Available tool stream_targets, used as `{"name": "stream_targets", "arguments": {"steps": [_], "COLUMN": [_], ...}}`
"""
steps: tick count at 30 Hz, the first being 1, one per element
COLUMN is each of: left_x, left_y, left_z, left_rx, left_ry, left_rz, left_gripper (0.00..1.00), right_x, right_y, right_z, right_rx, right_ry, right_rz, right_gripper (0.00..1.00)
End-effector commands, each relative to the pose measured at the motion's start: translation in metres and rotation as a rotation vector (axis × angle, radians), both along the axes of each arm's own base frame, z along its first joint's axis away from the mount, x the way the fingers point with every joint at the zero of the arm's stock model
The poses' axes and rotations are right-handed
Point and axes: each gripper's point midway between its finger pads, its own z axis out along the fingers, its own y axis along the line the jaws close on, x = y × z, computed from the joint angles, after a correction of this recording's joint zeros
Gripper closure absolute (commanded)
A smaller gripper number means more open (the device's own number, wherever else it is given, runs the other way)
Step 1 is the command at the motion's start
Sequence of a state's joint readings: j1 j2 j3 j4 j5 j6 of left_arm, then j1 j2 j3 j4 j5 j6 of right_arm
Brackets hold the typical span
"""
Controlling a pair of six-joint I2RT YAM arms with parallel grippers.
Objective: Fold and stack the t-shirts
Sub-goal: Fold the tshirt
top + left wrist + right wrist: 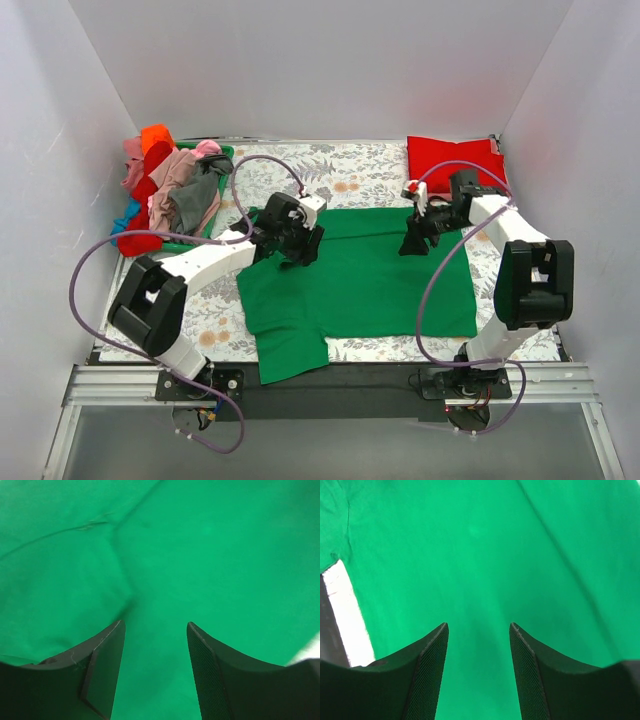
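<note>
A bright green t-shirt (360, 280) lies spread flat on the floral cloth, one sleeve hanging toward the near edge. My left gripper (297, 252) is open just above its far left part; the left wrist view shows green cloth (200, 555) with a seam between the open fingers (107, 655). My right gripper (415, 243) is open just above its far right part; the right wrist view shows smooth green cloth (485, 555) between the open fingers (530, 670). A folded red t-shirt (452, 160) lies at the back right. Other shirts in red, orange, pink, grey and blue (165, 190) are heaped at the back left.
A green plastic basket (222, 152) holds the heap at the back left. The grey-white floral cloth (350, 175) covers the table. White walls close in the back and both sides. The black near edge of the table (380, 375) runs by the arm bases.
</note>
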State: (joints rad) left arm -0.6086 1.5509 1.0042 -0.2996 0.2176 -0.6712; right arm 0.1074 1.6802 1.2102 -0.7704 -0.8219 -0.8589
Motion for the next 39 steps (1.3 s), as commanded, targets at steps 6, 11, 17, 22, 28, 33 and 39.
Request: {"name": "stream_targets", "arguments": {"steps": [6, 11, 17, 22, 28, 33, 39], "left_x": [0.058, 0.067, 0.077, 0.082, 0.089, 0.081, 0.057], "left_y": [0.014, 0.015, 0.021, 0.02, 0.015, -0.004, -0.015], "left_z": [-0.017, -0.031, -0.04, -0.034, -0.013, -0.003, 0.008], "left_rx": [0.294, 0.355, 0.417, 0.412, 0.377, 0.218, 0.009], "left_ry": [-0.201, -0.205, -0.224, -0.239, -0.269, -0.141, 0.095], "left_rz": [0.125, 0.141, 0.179, 0.191, 0.199, 0.147, 0.033], "left_gripper": [0.5, 0.53, 0.71, 0.89, 0.91, 0.91, 0.68], "right_x": [-0.013, -0.017, -0.019, -0.017, -0.016, -0.017, -0.018], "right_y": [-0.015, -0.014, -0.013, -0.02, -0.022, -0.023, -0.023], "right_z": [0.005, 0.003, 0.003, 0.003, 0.001, -0.001, -0.005], "right_rx": [0.111, 0.124, 0.134, 0.141, 0.141, 0.14, 0.138], "right_ry": [0.033, 0.043, 0.051, 0.052, 0.055, 0.063, 0.076], "right_rz": [-0.081, -0.077, -0.074, -0.099, -0.104, -0.107, -0.106], "right_gripper": [0.41, 0.41, 0.41, 0.41, 0.41, 0.41, 0.41]}}
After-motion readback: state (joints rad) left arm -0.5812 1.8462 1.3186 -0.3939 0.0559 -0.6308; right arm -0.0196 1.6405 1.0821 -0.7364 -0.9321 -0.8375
